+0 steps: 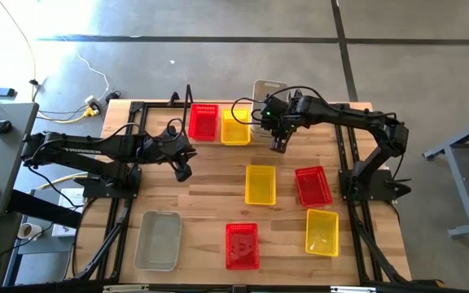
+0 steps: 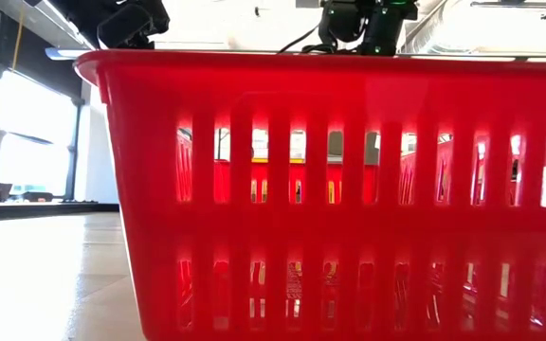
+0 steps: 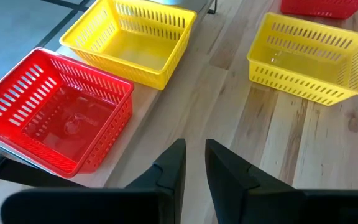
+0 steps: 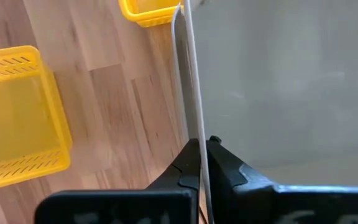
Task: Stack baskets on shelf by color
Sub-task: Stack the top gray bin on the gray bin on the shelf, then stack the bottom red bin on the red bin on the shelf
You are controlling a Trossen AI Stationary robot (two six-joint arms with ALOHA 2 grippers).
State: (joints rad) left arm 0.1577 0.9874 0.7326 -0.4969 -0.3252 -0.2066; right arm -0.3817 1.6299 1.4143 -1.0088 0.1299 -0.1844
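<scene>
My right gripper [image 4: 199, 163] is pinching the thin rim of a translucent grey-white plastic basket [image 4: 278, 81]. Just beside it, on the shelf [image 1: 187, 98], sit one red basket [image 1: 203, 121] and one yellow basket [image 1: 235, 129]. Farther off, five loose baskets wait on the wooden table [image 1: 210, 187], so I judge most stacking remains.

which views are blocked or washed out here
Low view: a red basket fills the frame, windows behind blown out white. Right wrist view: a grey basket, pinched in the right gripper, covers most. High view: glare washes out the floor at top left.
</scene>
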